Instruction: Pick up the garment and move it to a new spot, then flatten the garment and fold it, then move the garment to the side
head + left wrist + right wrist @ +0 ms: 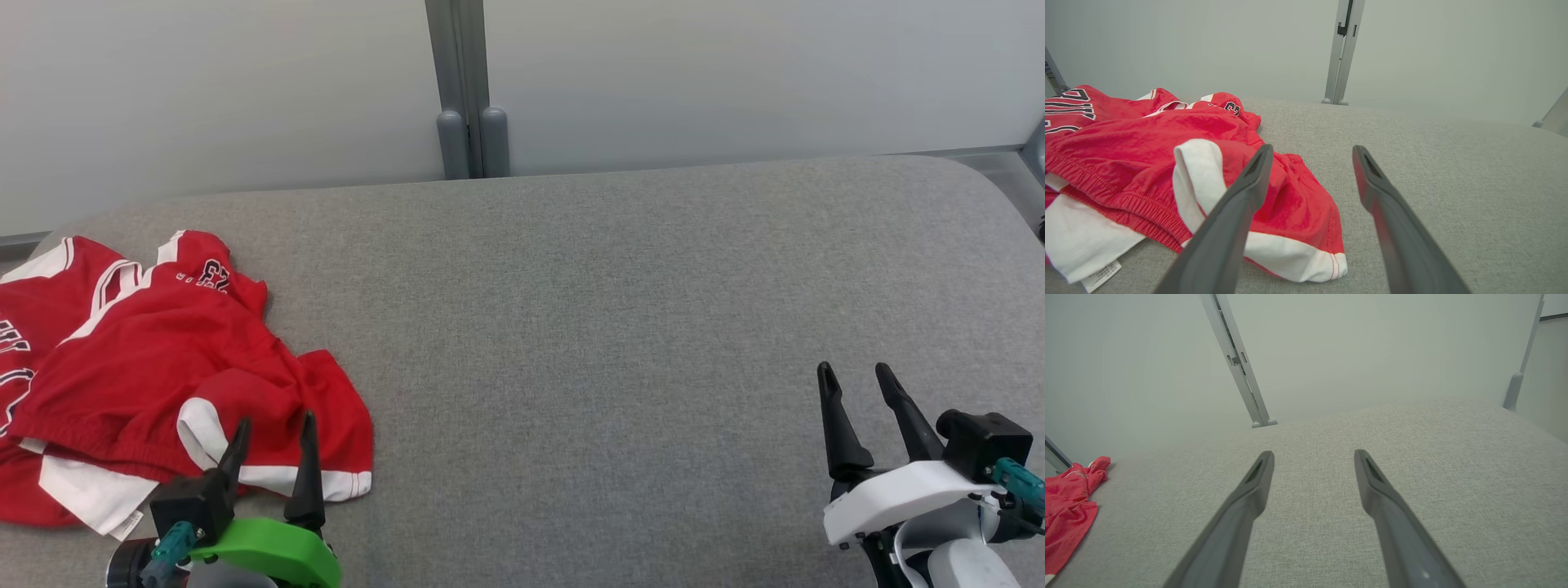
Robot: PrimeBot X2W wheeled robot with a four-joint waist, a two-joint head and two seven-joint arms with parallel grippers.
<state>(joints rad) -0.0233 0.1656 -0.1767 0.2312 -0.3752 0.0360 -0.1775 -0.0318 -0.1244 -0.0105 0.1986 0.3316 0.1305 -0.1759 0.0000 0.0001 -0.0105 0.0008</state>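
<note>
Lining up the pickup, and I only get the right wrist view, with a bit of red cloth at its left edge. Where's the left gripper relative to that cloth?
Observer: In the head view the left gripper is open at the near right corner of the garment.
Operator: Is it gripping anything?
Observer: No. The left wrist view shows nothing pinched in it.
Operator: Is the garment lying flat?
Observer: No, it's crumpled, with a white label poking out at its near edge.
</note>
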